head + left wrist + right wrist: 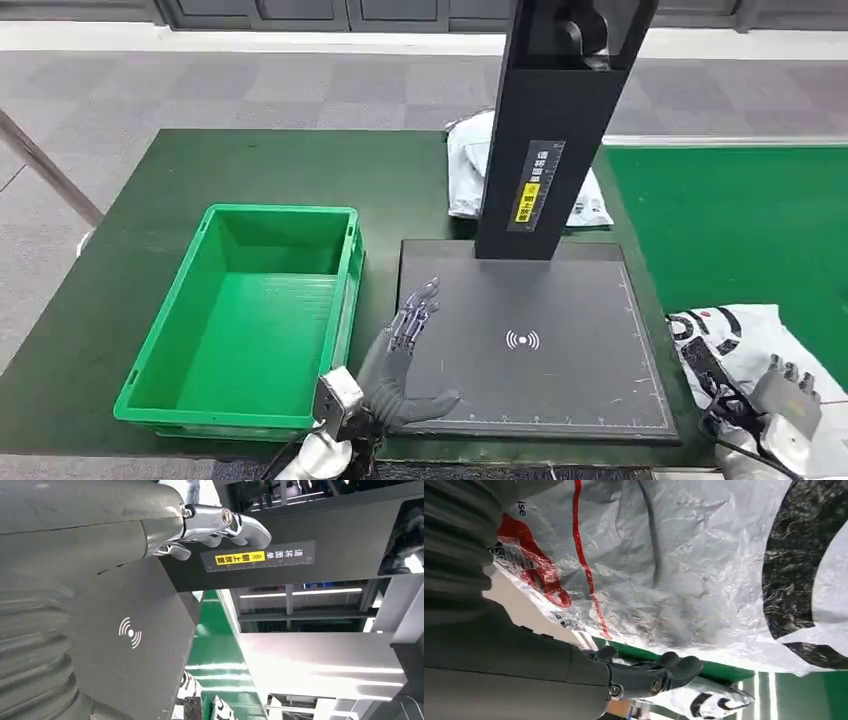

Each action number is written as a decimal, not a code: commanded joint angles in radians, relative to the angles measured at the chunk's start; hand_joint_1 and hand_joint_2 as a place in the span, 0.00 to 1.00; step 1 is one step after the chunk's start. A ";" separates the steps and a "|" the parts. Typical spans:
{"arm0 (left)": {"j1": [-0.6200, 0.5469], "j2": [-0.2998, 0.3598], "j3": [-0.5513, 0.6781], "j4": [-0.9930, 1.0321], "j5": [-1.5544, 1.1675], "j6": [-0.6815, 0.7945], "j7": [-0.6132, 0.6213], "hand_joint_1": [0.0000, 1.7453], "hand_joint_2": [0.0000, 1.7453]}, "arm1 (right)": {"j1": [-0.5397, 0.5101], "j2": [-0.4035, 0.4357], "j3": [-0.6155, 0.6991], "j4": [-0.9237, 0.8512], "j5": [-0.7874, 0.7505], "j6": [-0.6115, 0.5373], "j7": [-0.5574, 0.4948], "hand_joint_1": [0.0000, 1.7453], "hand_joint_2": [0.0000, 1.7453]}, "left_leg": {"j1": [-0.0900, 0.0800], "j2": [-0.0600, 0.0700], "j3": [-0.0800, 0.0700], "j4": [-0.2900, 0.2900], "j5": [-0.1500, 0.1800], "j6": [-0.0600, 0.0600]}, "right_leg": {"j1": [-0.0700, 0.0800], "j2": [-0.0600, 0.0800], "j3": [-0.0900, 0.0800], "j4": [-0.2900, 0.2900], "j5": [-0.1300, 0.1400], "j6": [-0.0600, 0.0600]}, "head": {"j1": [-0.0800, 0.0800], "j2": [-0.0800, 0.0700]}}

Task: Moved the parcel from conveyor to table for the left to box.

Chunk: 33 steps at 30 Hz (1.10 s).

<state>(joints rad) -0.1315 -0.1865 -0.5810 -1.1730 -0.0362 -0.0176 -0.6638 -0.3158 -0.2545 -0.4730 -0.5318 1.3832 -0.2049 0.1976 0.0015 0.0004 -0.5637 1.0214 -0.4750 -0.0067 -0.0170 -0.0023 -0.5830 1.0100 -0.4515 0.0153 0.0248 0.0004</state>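
A white plastic parcel (735, 335) with black markings lies at the near right, on the edge of the green conveyor belt (740, 220). My right hand (790, 395) rests on its near end with the fingers open. In the right wrist view the crinkled parcel (684, 565) is very close, and the fingers stand clear of it with a strip of green belt between. My left hand (405, 345) stands upright over the front left of the black scanner pad (560, 310), fingers spread and holding nothing. The green box (280, 210) stands empty to its left.
The scanner's black post (545, 130) rises at the back of the pad, its yellow label (240, 558) close ahead in the left wrist view. A grey parcel (465, 165) lies behind the post on the dark green table (300, 165). A metal bar (45, 165) slants at the far left.
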 commanded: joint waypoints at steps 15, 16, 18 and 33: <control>-0.100 0.015 -0.079 0.157 0.022 -0.007 -0.005 0.00 1.00 | 0.113 0.022 -0.129 0.117 -0.073 0.140 -0.083 1.00 1.00 | 0.008 -0.010 0.004 -0.003 0.001 0.008 | 0.007 -0.010 0.019 -0.023 0.005 0.006 | 0.000 0.000; -0.100 0.015 -0.079 0.157 0.022 -0.007 -0.005 0.00 1.00 | 0.113 0.022 -0.129 0.117 -0.073 0.140 -0.083 1.00 1.00 | 0.008 -0.009 0.005 -0.002 0.000 0.009 | 0.007 -0.009 0.020 -0.023 0.004 0.006 | 0.000 0.000; -0.100 0.015 -0.079 0.157 0.022 -0.007 -0.005 0.00 1.00 | 0.113 0.022 -0.129 0.117 -0.073 0.140 -0.083 1.00 1.00 | 0.007 -0.008 0.005 -0.002 0.000 0.011 | 0.007 -0.008 0.021 -0.024 0.004 0.006 | 0.000 0.000; -0.105 0.014 -0.090 0.152 0.039 -0.002 -0.007 0.00 1.00 | 0.107 0.014 -0.122 0.119 -0.057 0.125 -0.065 1.00 1.00 | 0.009 -0.009 0.006 -0.001 -0.003 0.012 | 0.009 -0.008 0.023 -0.025 0.004 0.009 | 0.000 0.000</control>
<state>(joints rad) -0.1944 -0.1942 -0.6199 -1.0677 -0.0145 -0.0183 -0.6722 -0.2626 -0.2621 -0.5657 -0.5043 1.3108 -0.0893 0.1080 0.0102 -0.0046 -0.5571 1.0220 -0.4796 0.0052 -0.0083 -0.0066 -0.5616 0.9875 -0.4485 0.0250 0.0248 0.0004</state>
